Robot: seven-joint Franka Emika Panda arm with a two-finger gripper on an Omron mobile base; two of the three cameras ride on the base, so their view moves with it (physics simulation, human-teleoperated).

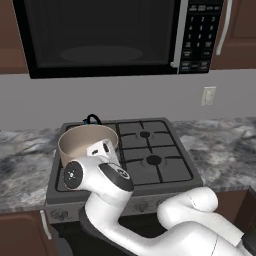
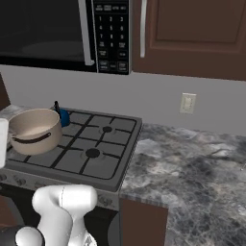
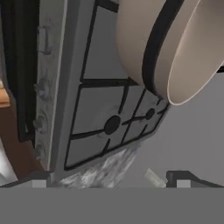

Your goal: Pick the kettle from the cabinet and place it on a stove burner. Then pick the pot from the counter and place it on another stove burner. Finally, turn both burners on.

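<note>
The beige pot (image 1: 86,141) (image 2: 34,130) stands on the stove's front left burner. It also rises at the upper right of the hand view (image 3: 175,48). Right behind it, on the rear left grate, the small blue kettle (image 2: 63,116) peeks out, and its black handle (image 1: 92,119) shows over the pot's rim. My gripper (image 3: 109,180) is open, its tips wide apart with nothing between them. The hand (image 1: 99,149) hangs low by the pot's near side, over the stove's front edge. Both right burners (image 1: 153,160) (image 2: 106,129) are bare. The cabinet (image 2: 192,38) door is shut.
A black microwave (image 1: 100,35) hangs above the stove. Knobs (image 3: 41,87) line the stove's front panel. The grey stone counter (image 2: 192,168) runs to the right, with a wall outlet (image 2: 188,103) above it. My own white arm fills the foreground.
</note>
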